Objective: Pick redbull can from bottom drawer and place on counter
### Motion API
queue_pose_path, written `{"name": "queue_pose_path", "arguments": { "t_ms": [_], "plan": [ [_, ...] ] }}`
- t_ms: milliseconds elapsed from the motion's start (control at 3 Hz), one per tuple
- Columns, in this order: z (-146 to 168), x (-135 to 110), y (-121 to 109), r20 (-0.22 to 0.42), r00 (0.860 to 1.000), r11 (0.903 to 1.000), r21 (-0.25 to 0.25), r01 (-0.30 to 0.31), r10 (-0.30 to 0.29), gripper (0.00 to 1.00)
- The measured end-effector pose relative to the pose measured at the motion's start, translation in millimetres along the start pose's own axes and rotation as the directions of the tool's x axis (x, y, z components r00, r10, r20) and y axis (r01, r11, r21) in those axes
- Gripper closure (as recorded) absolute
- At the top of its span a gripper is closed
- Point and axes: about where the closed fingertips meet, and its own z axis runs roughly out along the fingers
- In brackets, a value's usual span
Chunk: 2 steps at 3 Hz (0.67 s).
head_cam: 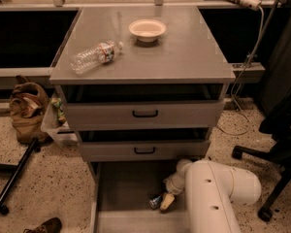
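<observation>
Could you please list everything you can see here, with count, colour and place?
counter: one, grey, cabinet top
water bottle: one, clear, lying on counter's left
bowl: one, cream, counter's back
handled drawers: two, grey, under the counter
bottom drawer: one, grey, pulled out lowest
redbull can: one, silver-blue, in bottom drawer
bag: one, brown, floor left
office chair: one, black, right
arm: one, white, lower right
gripper finger: one, beige, in bottom drawer beside the can

Redbull can (154, 201) partly hidden by end effector (163, 202) (in bottom drawer (123, 188))
</observation>
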Motion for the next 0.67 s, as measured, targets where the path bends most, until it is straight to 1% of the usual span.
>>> {"name": "queue_pose_path", "arguments": {
  "t_ms": [333, 667],
  "plan": [
    [0.0, -0.1, -0.3, 0.000, 1.000, 1.0000, -0.002, 0.000, 0.000, 0.42],
    [0.0, -0.1, -0.3, 0.000, 1.000, 1.0000, -0.002, 0.000, 0.000, 0.64]
  ]
}}
